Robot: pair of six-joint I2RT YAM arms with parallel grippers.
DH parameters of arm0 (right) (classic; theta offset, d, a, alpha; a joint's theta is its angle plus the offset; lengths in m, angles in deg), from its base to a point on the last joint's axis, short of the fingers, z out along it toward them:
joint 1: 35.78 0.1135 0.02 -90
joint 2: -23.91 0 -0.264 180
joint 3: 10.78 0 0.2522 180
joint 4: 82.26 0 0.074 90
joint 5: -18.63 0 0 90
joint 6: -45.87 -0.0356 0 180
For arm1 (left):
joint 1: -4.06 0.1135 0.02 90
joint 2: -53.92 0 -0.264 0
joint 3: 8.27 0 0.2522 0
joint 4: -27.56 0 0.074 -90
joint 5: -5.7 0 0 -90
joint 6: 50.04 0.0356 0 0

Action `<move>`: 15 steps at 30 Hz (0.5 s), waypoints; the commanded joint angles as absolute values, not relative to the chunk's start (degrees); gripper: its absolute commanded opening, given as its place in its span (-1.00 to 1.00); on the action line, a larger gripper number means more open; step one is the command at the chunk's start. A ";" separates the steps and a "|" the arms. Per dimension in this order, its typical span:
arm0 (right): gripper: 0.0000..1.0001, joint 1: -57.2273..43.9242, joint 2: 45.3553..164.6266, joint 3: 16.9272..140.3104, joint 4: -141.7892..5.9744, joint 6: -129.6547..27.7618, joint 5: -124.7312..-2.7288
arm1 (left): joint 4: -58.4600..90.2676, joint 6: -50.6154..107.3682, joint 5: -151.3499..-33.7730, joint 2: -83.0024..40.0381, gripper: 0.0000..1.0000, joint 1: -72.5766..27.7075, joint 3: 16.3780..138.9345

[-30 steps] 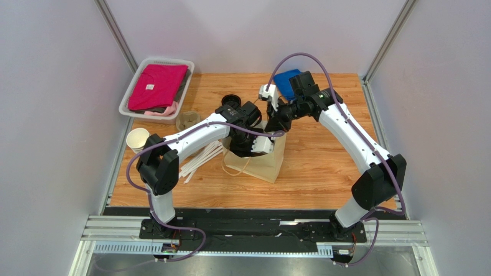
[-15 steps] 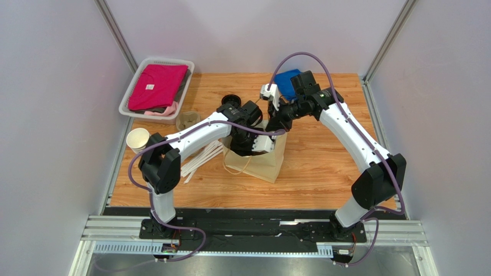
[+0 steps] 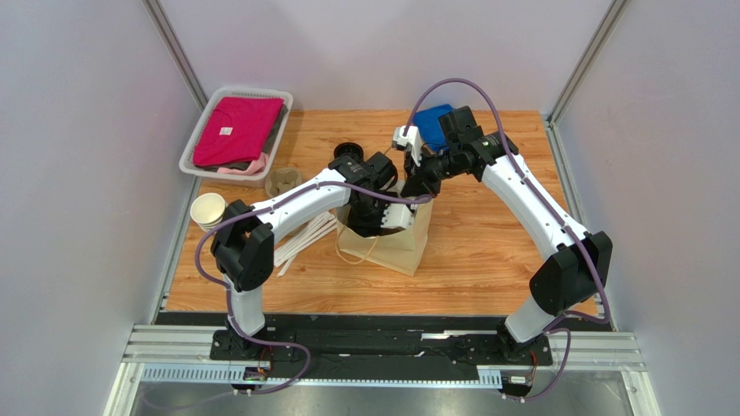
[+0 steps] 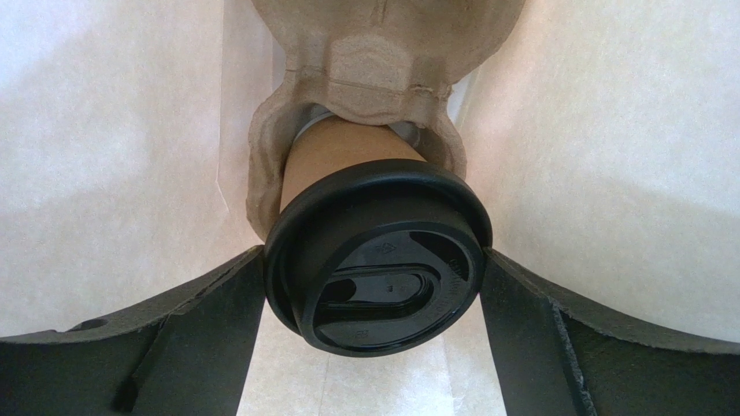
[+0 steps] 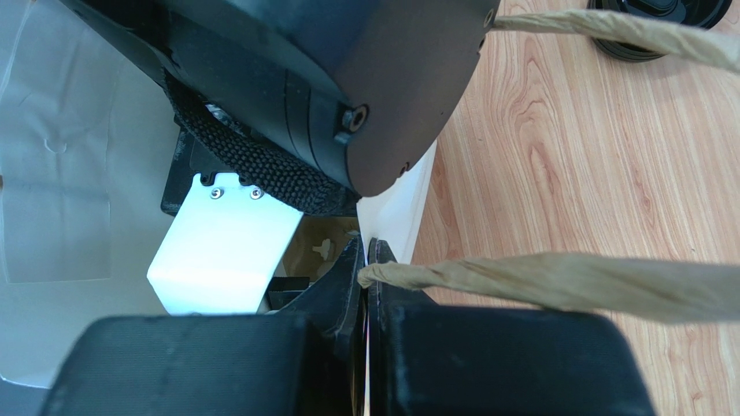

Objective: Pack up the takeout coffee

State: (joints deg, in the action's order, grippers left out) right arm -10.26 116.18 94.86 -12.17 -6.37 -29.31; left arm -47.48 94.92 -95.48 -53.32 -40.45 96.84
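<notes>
The left gripper (image 4: 372, 258) is spread wide, its matte black fingers (image 4: 200, 338) coming up from the lower corners of the wrist view on either side of the takeout coffee (image 4: 347, 156). Their tips stand right at the rim of the lid (image 4: 382, 277), and I cannot tell whether they touch it. The lid is round, glossy black plastic with a raised rim and an oval sip tab. Below it the smooth tan kraft wall of the cup tapers into a socket of a rough, grey-brown moulded pulp carrier (image 4: 373, 61). Cup and carrier sit inside the paper bag (image 3: 399, 247), whose pale, softly creased inner walls (image 4: 130, 130) fill both sides of that view. The right gripper (image 5: 365, 286) is pressed together, pinching the thin white edge of the bag where a twisted kraft-paper handle (image 5: 564, 282) comes out between its blocky black fingers. Seen from above, the bag stands open at the centre of the frame on the bench (image 3: 486, 251), which has a warm wood-grain top. A stack of loose lids (image 3: 347, 152) lies just above the bag. At the left of the frame are thin white sticks (image 3: 300, 243) and a paper cup (image 3: 208, 211) with a white inside. At the upper left a white slotted plastic basket (image 3: 193, 147) holds a folded magenta cloth (image 3: 236, 128).
</notes>
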 commanded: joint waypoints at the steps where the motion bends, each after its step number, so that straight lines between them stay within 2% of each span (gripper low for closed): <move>1: -1.00 -9.94 116.02 96.06 -11.02 -5.81 -30.15 | -44.12 93.84 -91.95 -54.89 0.93 -40.23 96.10; 15: -1.00 -10.11 115.58 95.27 -11.81 -5.46 -31.12 | -44.38 93.48 -91.33 -50.85 0.96 -40.67 97.42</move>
